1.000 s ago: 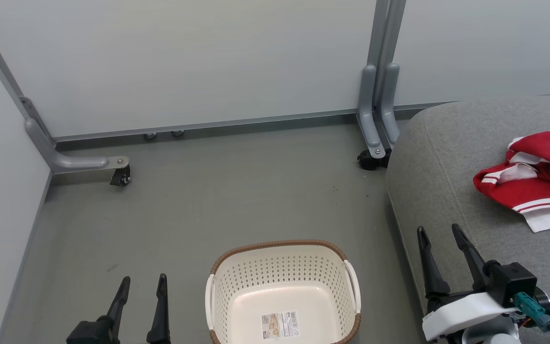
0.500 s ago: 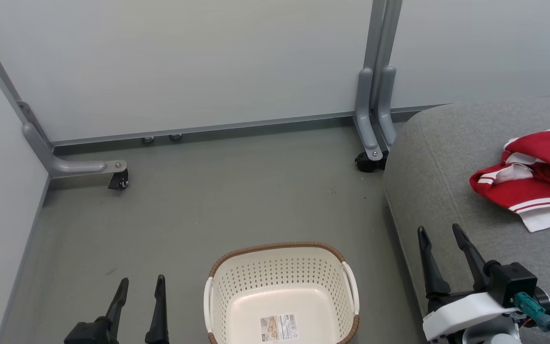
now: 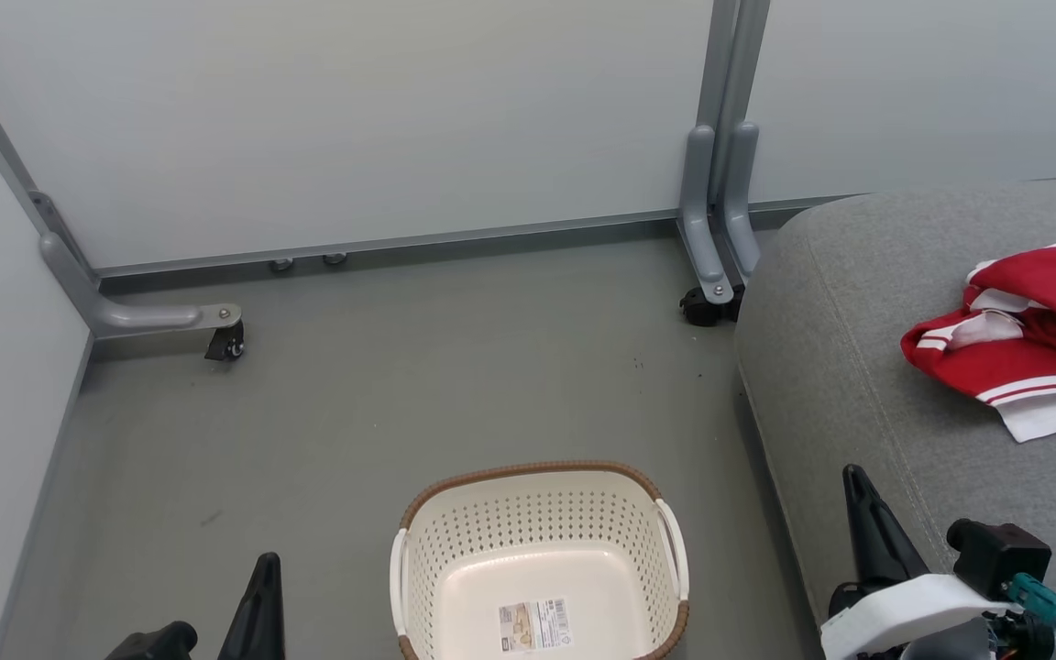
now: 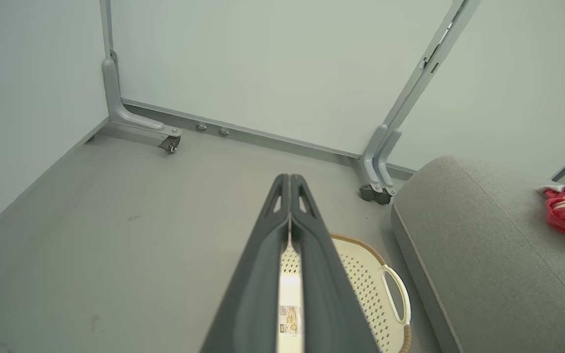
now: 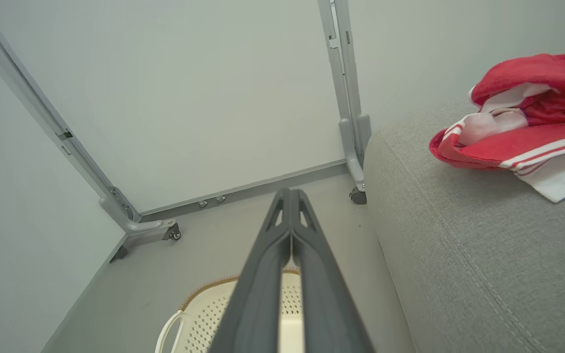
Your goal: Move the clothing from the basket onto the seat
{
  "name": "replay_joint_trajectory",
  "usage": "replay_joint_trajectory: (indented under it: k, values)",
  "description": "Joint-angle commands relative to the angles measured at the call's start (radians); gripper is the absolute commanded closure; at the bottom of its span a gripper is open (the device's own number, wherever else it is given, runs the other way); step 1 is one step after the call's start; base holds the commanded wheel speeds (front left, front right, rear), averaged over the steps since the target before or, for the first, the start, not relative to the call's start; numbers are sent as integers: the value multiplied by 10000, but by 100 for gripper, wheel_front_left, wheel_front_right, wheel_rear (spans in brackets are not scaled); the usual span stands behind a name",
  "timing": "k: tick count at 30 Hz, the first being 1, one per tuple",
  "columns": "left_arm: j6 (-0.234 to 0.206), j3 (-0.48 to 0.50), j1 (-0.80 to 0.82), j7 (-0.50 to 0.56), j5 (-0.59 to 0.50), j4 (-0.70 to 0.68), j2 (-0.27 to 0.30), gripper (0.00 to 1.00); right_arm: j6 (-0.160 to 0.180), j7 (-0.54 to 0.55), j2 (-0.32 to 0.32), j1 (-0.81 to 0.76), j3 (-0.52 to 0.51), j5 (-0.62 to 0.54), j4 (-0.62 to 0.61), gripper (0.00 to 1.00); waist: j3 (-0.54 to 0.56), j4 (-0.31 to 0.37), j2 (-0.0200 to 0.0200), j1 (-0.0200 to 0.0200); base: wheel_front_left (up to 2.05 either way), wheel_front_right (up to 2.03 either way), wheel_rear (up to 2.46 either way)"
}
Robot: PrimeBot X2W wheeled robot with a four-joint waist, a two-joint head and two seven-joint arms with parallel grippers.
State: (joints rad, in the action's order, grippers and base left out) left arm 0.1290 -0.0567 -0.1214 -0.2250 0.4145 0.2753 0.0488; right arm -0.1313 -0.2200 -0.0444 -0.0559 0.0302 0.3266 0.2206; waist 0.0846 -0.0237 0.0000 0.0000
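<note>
At 6 o'clock in your head view, the basket [image 3: 537, 518] stands on the grey floor [image 3: 381, 394], its pale bottom bare apart from a sticker [image 3: 535, 626]. The clothing [image 3: 1023, 353], a red heap with white stripes and trim, lies on the seat [image 3: 858, 367] at 3 o'clock, well apart from the basket and running off the view's edge. The seat takes up the side from 2 to 5 o'clock, its rounded corner near a castered post foot [image 3: 709, 291] at 1 o'clock. Your left fingers [image 3: 262, 605] rise at 7 o'clock, near the basket's left side. They are pressed together and grip nothing, and in the left wrist view their tips meet with the basket behind them. Your right fingers [image 3: 869, 536] rise at 5 o'clock over the seat's near edge, also together and empty. In the right wrist view the clothing sits at 2 o'clock on the seat.
</note>
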Motion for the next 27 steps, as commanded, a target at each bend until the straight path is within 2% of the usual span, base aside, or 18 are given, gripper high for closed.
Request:
replay_joint_trajectory:
  k: [1,14,27]
  values:
    - [-5,95,337,70,454,-152,77,100,1,102,-29,299,-83,462,-130,100,-11,3,0,0,0,0,0]
    - [5,302,756,625,2760,-149,154,100,2,723,-38,584,-349,2845,-67,100,-116,31,0,0,0,0,0]
    - [8,487,1053,1077,4533,-205,194,100,3,1215,-47,803,-555,4695,-16,100,-213,57,0,0,0,0,0]
